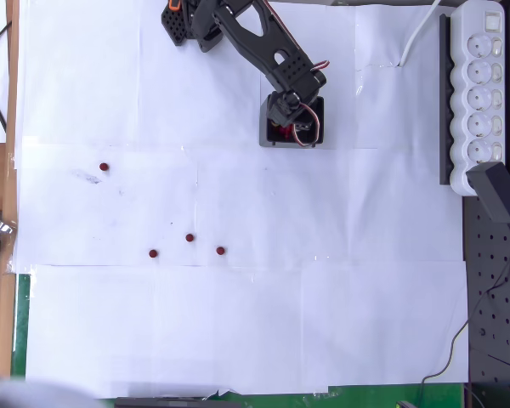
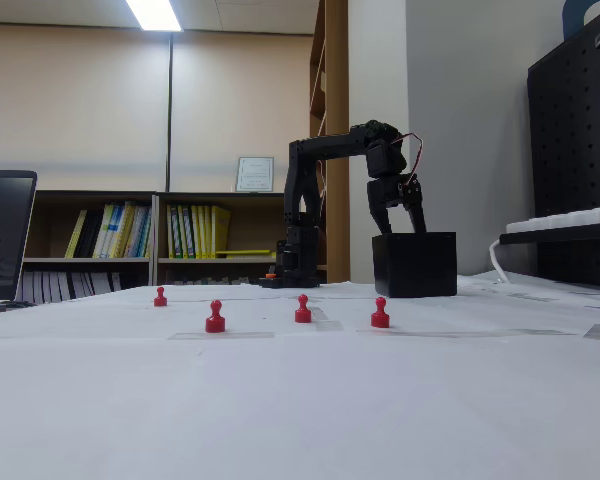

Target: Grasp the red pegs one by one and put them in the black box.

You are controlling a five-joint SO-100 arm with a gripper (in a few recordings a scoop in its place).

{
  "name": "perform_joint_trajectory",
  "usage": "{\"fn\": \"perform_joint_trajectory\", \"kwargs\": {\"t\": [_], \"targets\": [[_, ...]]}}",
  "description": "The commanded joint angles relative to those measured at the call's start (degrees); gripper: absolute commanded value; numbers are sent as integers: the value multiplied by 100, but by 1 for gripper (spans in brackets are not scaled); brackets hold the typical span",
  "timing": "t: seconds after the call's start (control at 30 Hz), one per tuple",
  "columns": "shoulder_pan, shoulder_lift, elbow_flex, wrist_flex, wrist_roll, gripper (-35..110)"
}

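My black two-finger gripper [image 2: 397, 228] hangs with fingers spread over the small square black plastic box [image 2: 414, 265] at centre right, and four tiny red round-topped pegs [image 1: 189, 238] wait lower left, so I might bump the box wall.

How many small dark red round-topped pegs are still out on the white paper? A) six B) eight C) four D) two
C: four small dark red round-topped pegs stand on the white paper, at and, while the gripper hangs over the small square black plastic box.
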Motion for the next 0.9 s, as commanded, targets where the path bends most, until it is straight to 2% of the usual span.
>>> {"fn": "perform_joint_trajectory", "kwargs": {"t": [0.0, 0.13, 0.33, 0.63, 0.73, 0.87], "targets": [[79, -1090, 53, 88, -9, 21], [624, -2285, 149, 132, 167, 21], [2232, -2865, -756, -431, 1318, 21], [5080, -2716, -3428, -2769, 4166, 19], [5783, -2382, -3955, -3920, 4729, 19], [6451, -1898, -4254, -4843, 5115, 19]]}}
